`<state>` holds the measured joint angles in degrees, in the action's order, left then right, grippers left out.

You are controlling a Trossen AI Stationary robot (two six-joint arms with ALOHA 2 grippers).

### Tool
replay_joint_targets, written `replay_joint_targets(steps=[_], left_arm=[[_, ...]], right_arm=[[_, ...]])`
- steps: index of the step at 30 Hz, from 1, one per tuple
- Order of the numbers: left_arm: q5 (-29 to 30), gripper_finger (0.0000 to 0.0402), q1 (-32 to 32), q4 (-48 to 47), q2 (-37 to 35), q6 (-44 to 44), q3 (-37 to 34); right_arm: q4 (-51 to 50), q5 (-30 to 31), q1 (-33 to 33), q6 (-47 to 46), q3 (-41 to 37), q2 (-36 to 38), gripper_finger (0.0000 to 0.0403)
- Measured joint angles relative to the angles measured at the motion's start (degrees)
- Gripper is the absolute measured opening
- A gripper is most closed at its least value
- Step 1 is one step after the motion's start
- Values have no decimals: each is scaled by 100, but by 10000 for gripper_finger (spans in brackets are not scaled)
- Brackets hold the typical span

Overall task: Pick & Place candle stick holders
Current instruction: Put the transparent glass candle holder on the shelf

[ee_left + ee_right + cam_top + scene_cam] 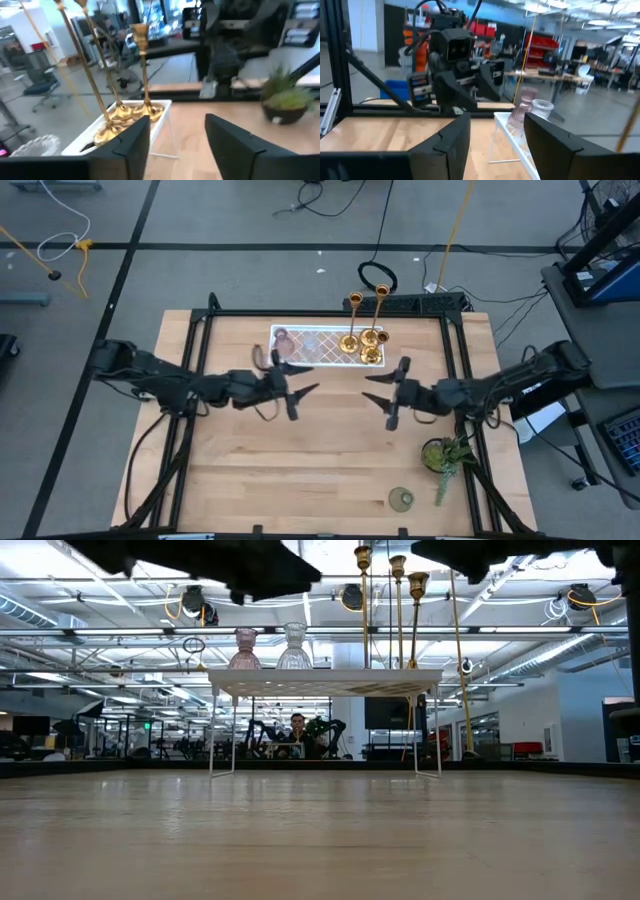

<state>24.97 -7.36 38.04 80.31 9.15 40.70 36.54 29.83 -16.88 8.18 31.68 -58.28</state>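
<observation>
Three gold candlesticks (365, 340) crowd one end of the white tray (320, 351), pink cup (245, 650) and clear cup (294, 647) at the other; the green cup (401, 499) lies well apart from the tray (near the plant (446, 454)); left gripper (297, 391) and right gripper (383, 391) hover before the tray, fingers spread, empty; a pick looks yet to begin, probably needing one to reach in.

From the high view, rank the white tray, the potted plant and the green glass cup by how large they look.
1. white tray, the widest footprint.
2. potted plant, clearly smaller than the tray.
3. green glass cup, smallest.
All three rest on the same tabletop, so nearness to the camera hardly skews this.
</observation>
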Motion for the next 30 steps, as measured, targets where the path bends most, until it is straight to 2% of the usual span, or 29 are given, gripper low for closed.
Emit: replay_joint_targets(steps=[6, 13, 16, 23, 27, 30], left_arm=[[995, 137, 199, -516, 723, -163, 929], [1137, 48, 580, -1047, 1359, -1111, 1635], [1298, 9, 681, -1147, 1520, -1216, 1730], [2532, 18, 839, -1359, 1596, -1437, 1745], [2656, 4, 857, -1403, 1593, -1422, 1745], [2660, 11, 857, -1403, 1593, -1419, 1745]], right_arm=[[524, -11, -9, 12, -544, 233, 175], [536, -2, -9, 3, -617, 280, 175], [524, -5, -9, 3, -617, 280, 175], [508, -5, -9, 1, -617, 280, 175], [515, -5, -10, 1, -617, 279, 175], [521, -5, -9, 0, -617, 280, 176]])
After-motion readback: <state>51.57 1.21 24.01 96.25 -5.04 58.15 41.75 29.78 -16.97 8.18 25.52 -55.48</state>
